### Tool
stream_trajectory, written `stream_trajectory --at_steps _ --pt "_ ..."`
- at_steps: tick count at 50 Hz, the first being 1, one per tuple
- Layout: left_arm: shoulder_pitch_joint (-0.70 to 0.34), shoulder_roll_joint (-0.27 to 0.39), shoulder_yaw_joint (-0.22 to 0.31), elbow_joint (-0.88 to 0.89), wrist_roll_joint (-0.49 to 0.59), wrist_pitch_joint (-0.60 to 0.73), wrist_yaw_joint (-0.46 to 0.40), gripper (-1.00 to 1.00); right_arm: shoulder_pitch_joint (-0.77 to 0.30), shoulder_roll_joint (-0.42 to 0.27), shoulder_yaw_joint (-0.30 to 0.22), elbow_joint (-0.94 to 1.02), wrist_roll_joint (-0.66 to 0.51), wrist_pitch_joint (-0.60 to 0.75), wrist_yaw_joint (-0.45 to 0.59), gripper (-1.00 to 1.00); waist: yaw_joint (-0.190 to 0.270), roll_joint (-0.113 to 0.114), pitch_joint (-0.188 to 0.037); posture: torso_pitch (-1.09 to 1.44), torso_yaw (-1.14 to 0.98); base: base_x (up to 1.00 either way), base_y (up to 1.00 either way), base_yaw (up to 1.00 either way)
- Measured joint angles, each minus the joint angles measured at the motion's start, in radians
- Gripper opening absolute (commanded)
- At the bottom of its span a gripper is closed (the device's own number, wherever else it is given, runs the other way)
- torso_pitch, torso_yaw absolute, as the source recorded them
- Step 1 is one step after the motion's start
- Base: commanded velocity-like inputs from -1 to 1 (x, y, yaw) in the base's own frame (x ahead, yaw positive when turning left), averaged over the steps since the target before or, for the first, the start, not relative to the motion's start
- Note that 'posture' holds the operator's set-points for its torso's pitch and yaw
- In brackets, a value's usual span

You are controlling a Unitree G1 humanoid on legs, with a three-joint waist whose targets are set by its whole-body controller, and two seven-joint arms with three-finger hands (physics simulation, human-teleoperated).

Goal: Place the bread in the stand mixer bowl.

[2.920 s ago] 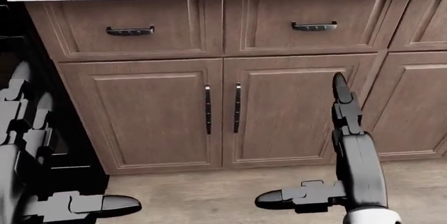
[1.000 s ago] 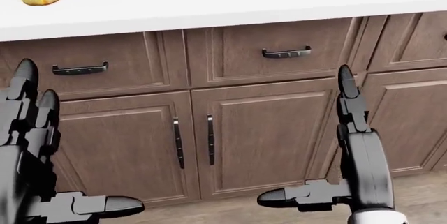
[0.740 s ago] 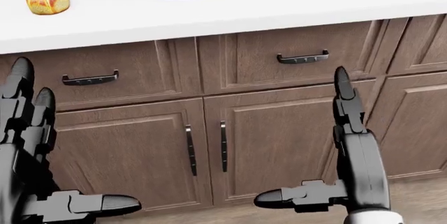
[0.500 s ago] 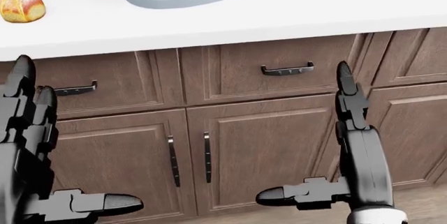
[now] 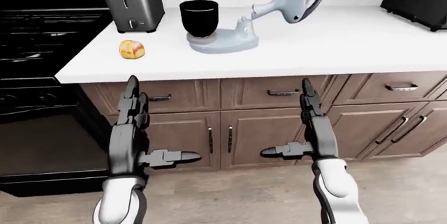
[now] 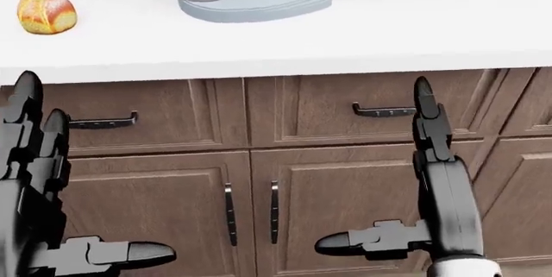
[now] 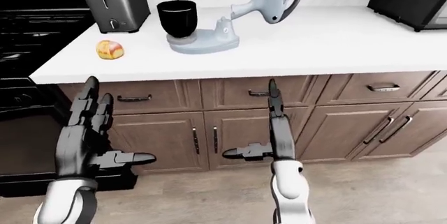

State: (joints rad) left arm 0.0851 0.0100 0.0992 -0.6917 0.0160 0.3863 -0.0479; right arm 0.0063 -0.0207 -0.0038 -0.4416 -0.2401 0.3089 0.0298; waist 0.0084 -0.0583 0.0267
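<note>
Camera shift: whole view has risen since earlier; bread roll [image 5: 132,49] and stand mixer [image 5: 279,12] now show.
Risk: reaching from here likely falls short, or nudges the roll toward the toaster [image 5: 130,1].
Bread: on white countertop [image 5: 335,41], left of black bowl [image 5: 199,19], well above both hands.
Fingers: left hand [image 5: 132,130] and right hand [image 5: 311,130] spread, empty.

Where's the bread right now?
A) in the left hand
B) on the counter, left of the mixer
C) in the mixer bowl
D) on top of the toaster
B: in the left-eye view the bread lies on the white counter, left of the mixer bowl and below the toaster, with both hands open and empty below counter level.
</note>
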Motion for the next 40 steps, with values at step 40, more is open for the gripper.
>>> stream_trajectory --at_steps 40 --pt "0.001 0.006 -0.005 0.006 -0.001 -0.009 -0.005 1.00 0.013 0.009 0.000 -0.004 0.000 -0.021 -0.004 1.00 -0.009 0.127 0.019 0.00 0.00 0.15 0.00 0.14"
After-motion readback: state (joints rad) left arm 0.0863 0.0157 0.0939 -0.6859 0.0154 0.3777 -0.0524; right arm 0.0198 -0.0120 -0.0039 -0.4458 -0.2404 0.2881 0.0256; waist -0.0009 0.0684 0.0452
